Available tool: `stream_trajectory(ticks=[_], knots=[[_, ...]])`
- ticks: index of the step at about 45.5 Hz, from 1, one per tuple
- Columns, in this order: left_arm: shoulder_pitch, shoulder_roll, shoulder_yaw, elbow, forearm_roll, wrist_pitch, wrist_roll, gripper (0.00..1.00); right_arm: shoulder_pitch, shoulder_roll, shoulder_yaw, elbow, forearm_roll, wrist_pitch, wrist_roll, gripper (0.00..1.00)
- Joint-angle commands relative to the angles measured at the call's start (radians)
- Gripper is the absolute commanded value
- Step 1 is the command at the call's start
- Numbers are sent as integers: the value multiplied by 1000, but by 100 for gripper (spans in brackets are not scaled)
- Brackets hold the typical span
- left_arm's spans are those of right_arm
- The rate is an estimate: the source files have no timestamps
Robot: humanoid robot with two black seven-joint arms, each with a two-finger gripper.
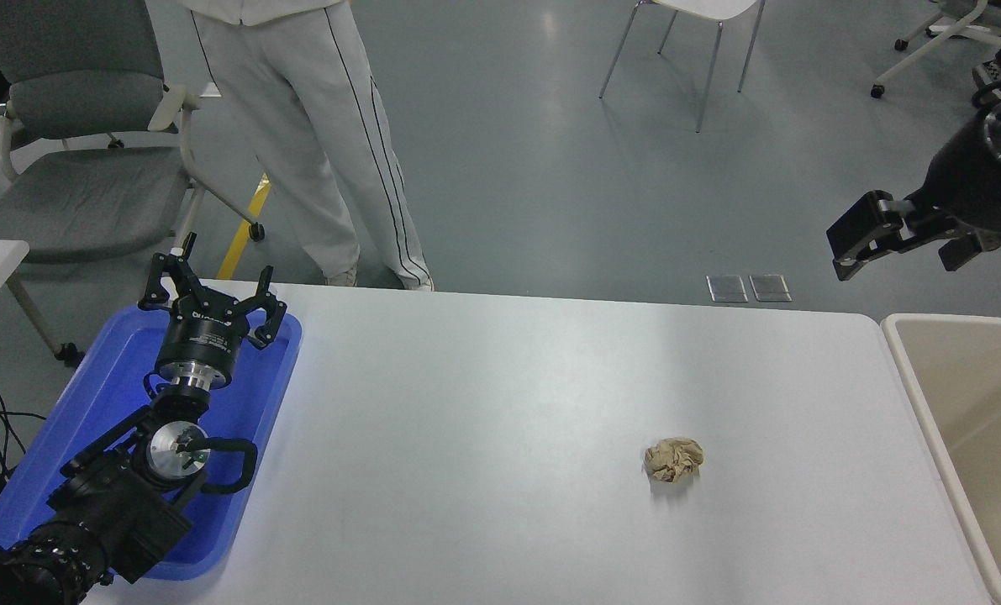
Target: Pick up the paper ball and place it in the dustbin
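The tan-brown crumpled paper ball point(674, 459) lies on the white table point(500, 403), right of the middle. The cream-beige dustbin point(903, 353) stands off the table's right edge, partly cut off by the picture. My right gripper point(903, 252) is open and empty, high at the upper right, beyond the table's far edge and well above and behind the ball. My left gripper point(214, 290) is open and empty, parked over the blue tray at the lower left.
A shallow blue tray point(265, 395) lies at the table's left end under the left arm. A person in light trousers point(324, 151) stands at the far side, left of centre. Chairs stand on the floor behind.
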Motion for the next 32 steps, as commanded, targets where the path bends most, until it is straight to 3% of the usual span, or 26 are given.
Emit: stream_trajectory(ticks=[1, 32], knots=[[0, -1, 0, 0, 2, -1, 0, 100, 0, 0, 0, 0, 0, 0, 0, 100], [2, -1, 0, 0, 0, -1, 0, 100, 0, 0, 2, 0, 0, 0, 0, 100]])
